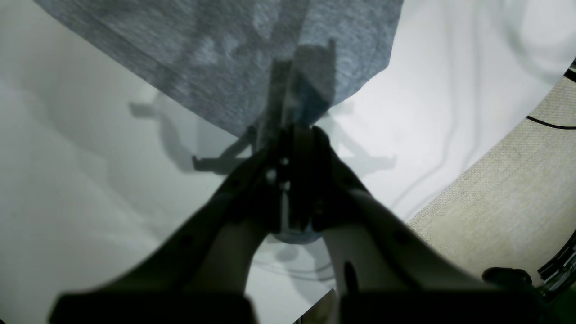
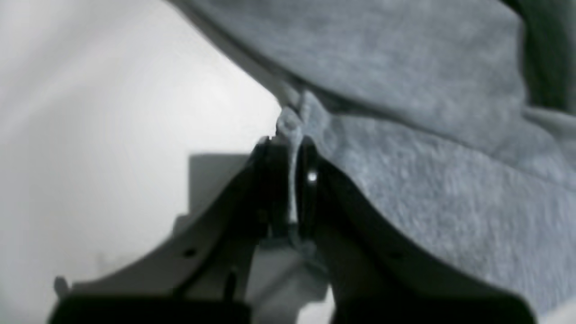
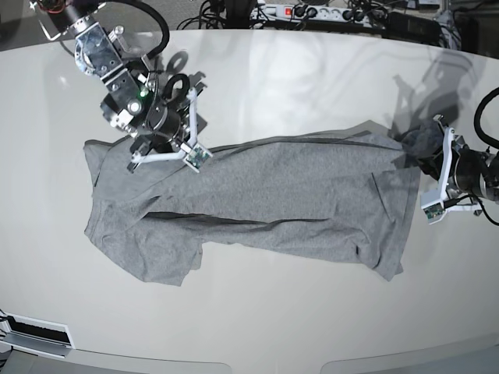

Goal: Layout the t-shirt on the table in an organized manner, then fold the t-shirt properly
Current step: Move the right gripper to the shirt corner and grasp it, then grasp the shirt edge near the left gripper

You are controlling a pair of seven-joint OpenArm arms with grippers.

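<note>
Right end effector [image 2: 290, 180] pinching t-shirt [image 3: 265, 195] hem fold; left end effector [image 1: 294, 135] pressed together at shirt's corner; shirt spread on counter [image 3: 312, 78] between them.

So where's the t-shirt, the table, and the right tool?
t-shirt [image 3: 296, 195]: base view, middle of the grey cloth.
table [image 3: 312, 78]: base view, bare white top.
right tool [image 2: 290, 148]: right wrist view, between its tips, pinching the cloth edge.

My right claw [image 2: 290, 148]: pinched tight on a seam edge of the t-shirt [image 2: 405, 157]
Cloth: grey, spreading up and right of me
Surface [image 2: 112, 112]: off-white, left
</note>
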